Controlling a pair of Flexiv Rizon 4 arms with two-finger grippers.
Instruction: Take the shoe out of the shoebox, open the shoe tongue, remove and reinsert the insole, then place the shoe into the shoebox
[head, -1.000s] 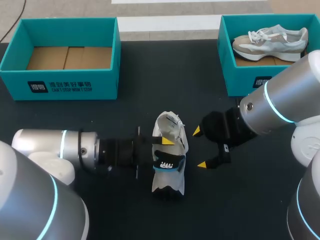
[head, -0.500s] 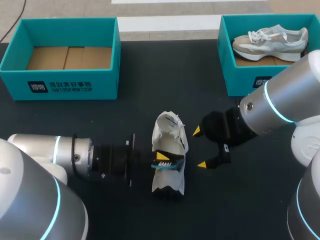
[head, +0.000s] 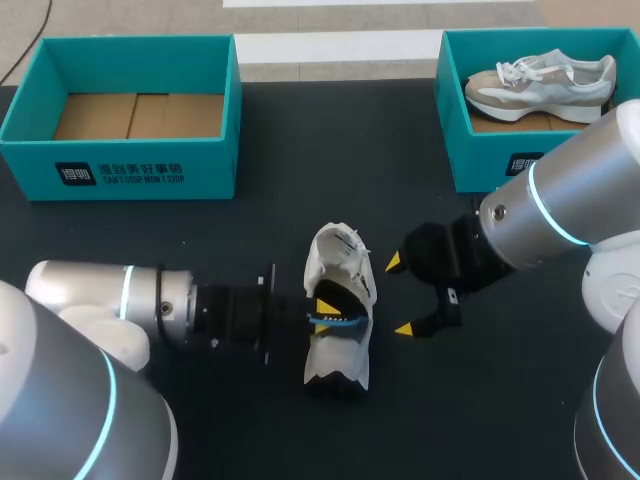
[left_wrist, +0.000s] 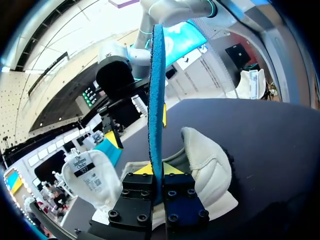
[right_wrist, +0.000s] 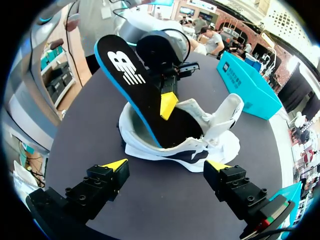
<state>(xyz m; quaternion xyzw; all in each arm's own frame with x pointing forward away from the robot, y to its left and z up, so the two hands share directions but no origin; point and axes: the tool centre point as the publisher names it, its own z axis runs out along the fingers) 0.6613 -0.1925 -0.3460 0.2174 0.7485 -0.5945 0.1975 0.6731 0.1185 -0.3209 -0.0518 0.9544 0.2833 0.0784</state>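
Observation:
A white shoe lies on the black table, between my two grippers. My left gripper is shut on its black insole, which has a blue edge. In the right wrist view one end of the insole rests inside the shoe and the other end slants up out of it. The shoe's tongue is folded open. My right gripper stands open just right of the shoe, with nothing between its fingers.
An open teal shoebox with a cardboard floor stands at the back left. A second teal shoebox at the back right holds a grey and white sneaker. My right arm reaches in just in front of that box.
My left gripper has closed on the insole, and the insole now shows edge-on from above. The right arm and the shoe have kept still.

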